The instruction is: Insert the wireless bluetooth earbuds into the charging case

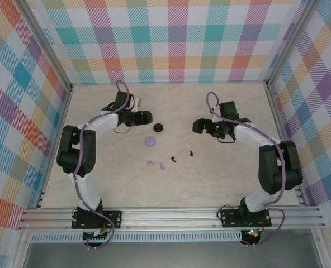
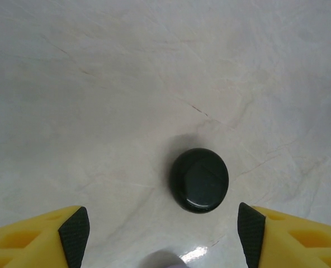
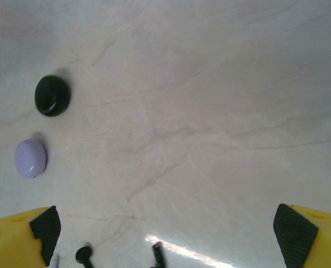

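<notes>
Earbuds (image 1: 173, 158) lie loose on table (image 1: 221, 178) (cases (image 1: 150, 142) shut); left fingers (image 2: 75, 234), right fingers (image 3: 45, 229) spread wide.

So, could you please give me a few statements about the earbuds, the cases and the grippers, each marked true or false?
1. The left gripper is open, and the black case lies free on the table ahead of it. True.
2. The black earbuds already sit in the black case. False: both lie loose on the table, closer to its near edge than that case.
3. The lavender case lies closer to the table's near edge than the black case. True.
4. The right gripper is shut on one of the lavender earbuds. False: it is open and empty, and both lavender earbuds lie on the table.
</notes>
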Robot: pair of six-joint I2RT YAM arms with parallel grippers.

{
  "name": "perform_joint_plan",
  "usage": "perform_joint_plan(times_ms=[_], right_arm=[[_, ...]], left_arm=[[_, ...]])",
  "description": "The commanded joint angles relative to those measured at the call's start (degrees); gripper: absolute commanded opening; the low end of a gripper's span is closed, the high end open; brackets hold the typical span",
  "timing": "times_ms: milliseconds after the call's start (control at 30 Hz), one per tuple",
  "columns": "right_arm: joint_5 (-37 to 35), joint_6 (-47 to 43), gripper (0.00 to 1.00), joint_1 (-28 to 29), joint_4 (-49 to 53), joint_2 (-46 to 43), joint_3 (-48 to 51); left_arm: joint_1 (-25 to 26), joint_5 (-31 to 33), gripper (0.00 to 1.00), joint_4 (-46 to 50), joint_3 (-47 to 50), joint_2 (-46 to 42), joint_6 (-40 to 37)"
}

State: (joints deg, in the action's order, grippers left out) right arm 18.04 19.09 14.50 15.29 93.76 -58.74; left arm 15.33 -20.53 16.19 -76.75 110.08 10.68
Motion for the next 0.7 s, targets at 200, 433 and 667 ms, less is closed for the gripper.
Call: perform_joint_plan(times_ms=[200, 433, 667], right_arm=[[6.68, 4.02, 0.8, 4.87, 0.78, 6.6, -6.02], [7.28, 4.46, 0.77, 5.54, 1.1, 7.66, -6.6], [8.16, 4.53, 0.75, 6.05, 2.13, 9.11, -8.04]], left_arm=[[1.54, -7.86, 0.66, 4.33, -8.73, 9.38, -1.66], [1.72, -10.47, 0.64, 5.46, -12.32, 14.55, -1.58], [2.51, -11.25, 0.63, 5.29, -10.8, 13.97, -0.55]])
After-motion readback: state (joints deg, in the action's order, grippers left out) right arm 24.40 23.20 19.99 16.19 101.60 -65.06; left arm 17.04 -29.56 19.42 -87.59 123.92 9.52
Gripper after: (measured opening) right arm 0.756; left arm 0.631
